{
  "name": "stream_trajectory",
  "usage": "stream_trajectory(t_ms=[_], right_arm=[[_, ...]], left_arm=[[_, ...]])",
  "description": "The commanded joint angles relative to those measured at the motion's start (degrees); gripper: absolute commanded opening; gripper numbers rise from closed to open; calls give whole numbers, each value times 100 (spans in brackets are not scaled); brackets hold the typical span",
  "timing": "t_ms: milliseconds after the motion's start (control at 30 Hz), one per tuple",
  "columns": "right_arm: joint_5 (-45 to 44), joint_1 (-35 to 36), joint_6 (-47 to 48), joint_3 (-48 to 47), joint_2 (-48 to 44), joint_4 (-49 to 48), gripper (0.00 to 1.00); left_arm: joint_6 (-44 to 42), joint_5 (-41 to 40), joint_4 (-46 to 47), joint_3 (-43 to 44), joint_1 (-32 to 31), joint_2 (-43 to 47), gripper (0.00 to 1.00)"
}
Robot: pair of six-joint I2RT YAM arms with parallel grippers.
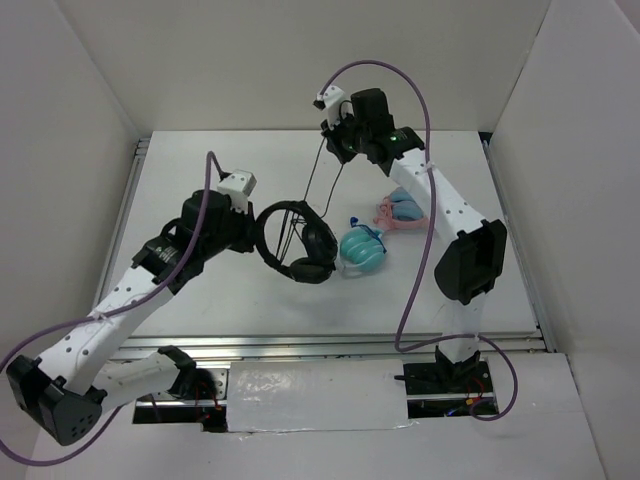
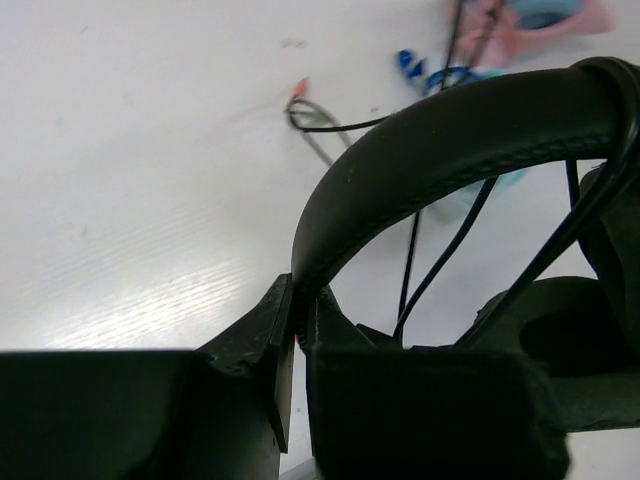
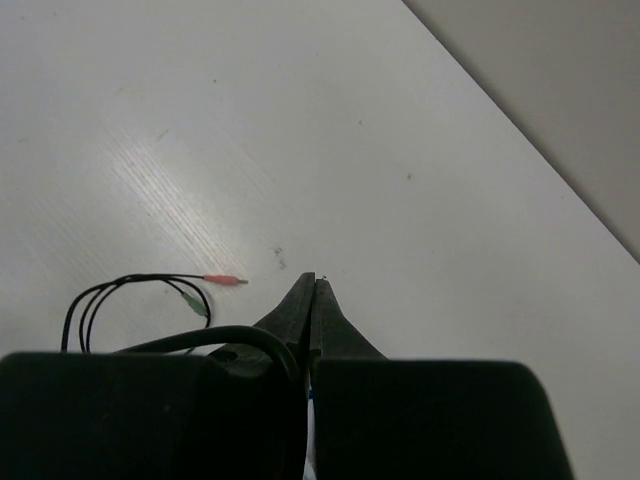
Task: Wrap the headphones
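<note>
Top view: left end effector (image 1: 250, 232) is gripping the black headphones (image 1: 300, 248) by the headband and holding them well above the middle of the desk (image 1: 200, 180), earcups hanging on the near-right side. Right end effector (image 1: 338, 140) is sitting high at the far side with the thin black cable (image 1: 311, 183) running up to it from the headphones, so the stretched run is lying near-to-far, with the right arm at its free end and the left arm at the headphones. Teal headphones (image 1: 362, 250) are lying just beside the black pair, with the pink-and-blue headphones (image 1: 402, 212) beyond them. Left wrist view: the left end effector (image 2: 297, 300) is pinching tight on the headband (image 2: 450, 130), cable strands (image 2: 440, 265) are crossing under the arch beside the earcup (image 2: 570, 340), and the plugs (image 2: 300, 90) are lying on the desk beyond. Right wrist view: the right end effector (image 3: 314, 295) is closed, with the cable (image 3: 240, 335) feeding into its jaws, apparently pinched; the slack end and its pink and green plugs (image 3: 225, 281) are trailing on the desk (image 3: 420, 120) to the left. Next move likely means the right arm carrying the cable round the headband.
</note>
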State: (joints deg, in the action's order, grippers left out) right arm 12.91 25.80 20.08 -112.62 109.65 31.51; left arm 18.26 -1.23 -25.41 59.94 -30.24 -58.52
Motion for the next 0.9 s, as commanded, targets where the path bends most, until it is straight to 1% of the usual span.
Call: stream_trajectory(t_ms=[0,100,200,267,467,633,733,867], right_arm=[[-665,144,269,-322,-347,206,0],[-903,399,392,-217,-488,320,0],[-1176,697,532,-111,-567,347,0],[-1509,891,585,-181,-558,400,0],[-1914,1093,550,-313,-637,584,0],[-2090,1059,506,-41,-813,567,0],[-2187,1023,454,-128,-804,707,0],[-2047,1085,427,-173,-909,804,0]], left_arm=[[212,-1412,-218,87,-332,-159,0],[327,-2062,-577,254,-456,-519,0],[204,-2353,-667,404,-736,-827,0],[213,-2512,-667,448,-834,-959,0],[520,-3058,-904,597,-817,-1311,0],[626,-3032,-887,536,-580,-1267,0],[600,-2953,-843,501,-431,-1179,0],[565,-2804,-791,474,-211,-1293,0]])
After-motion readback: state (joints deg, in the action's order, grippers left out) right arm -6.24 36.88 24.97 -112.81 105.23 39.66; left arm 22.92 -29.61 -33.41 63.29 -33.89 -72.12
